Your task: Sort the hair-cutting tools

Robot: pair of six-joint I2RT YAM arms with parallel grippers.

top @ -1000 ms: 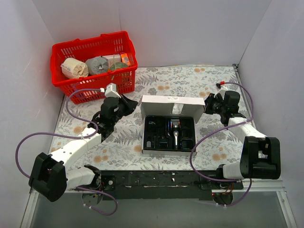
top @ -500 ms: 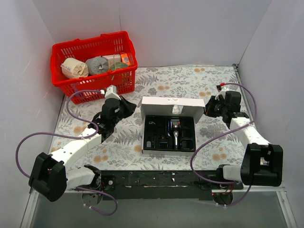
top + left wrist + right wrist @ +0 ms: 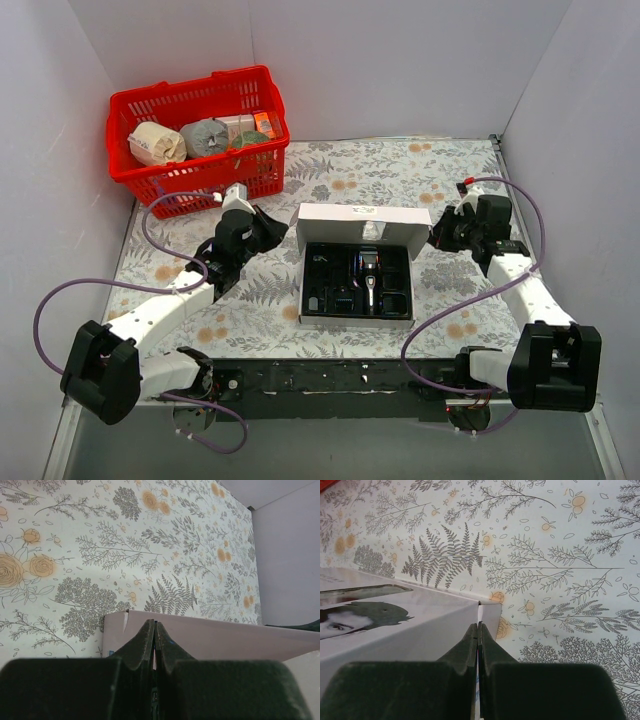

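Clenched tight, the left pincer (image 3: 275, 228) sits at the left end of the kit box's (image 3: 360, 222) raised lid. In its wrist view the fingertips (image 3: 148, 630) are pressed together right at the lid's corner. The right pincer (image 3: 437, 232) is likewise squeezed closed at the lid's right end, beside a small side flap. Whether either pincer pinches cardboard between its fingers cannot be told.

The hair clipper (image 3: 370, 278) lies lengthwise in the box's black tray (image 3: 318, 262), mid-table and nearer the near edge. Other black pieces in the tray are too dark to tell apart. A red basket (image 3: 190, 98) of rolls and packets stands in the far left corner of the floral tabletop (image 3: 340, 165).
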